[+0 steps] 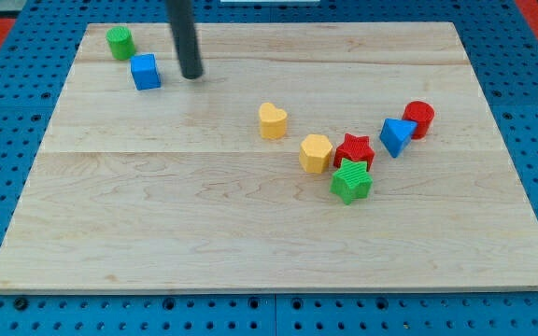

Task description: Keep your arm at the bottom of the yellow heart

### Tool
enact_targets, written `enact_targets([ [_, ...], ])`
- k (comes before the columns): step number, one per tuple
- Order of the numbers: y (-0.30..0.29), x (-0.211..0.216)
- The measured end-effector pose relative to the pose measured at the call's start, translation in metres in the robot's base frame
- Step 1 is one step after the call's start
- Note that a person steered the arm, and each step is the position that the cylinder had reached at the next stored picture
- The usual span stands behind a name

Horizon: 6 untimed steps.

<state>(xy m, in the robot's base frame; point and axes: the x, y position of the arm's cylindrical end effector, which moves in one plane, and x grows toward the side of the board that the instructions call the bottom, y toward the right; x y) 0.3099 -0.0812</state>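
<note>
The yellow heart [272,120] sits a little above the board's middle; it is a small, thick block, a warm orange-yellow, its two lobes toward the view's top and its point toward the view's bottom; its top face is lighter than its sides; it stands alone, touching nothing.

Going from the view's left: a green cylinder [120,43] stands near the top left corner of the board [204,243]; just beside it, lower and to the right, is a blue cube [145,72]; my tip [191,76] is just right of that cube, close but apart from it, and well away from the heart, up and to its left; the rod carries no pincer, so it has no opening to report and holds nothing.

Right of the heart lies a yellow hexagon [316,153]; a red star [354,149] is pressed against it, and a green star [351,181] sits just below, touching the red one; further right a blue triangle [397,136] stands next to a red cylinder [418,119].

The board is pale wood, made of planks with seams running across; it rests on a blue perforated table [530,84]; a strip of red shows at the top right corner.
</note>
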Motion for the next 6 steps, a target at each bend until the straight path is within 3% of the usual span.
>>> enact_targets([
  [4, 0.034, 0.126],
  [6, 0.14, 0.1],
])
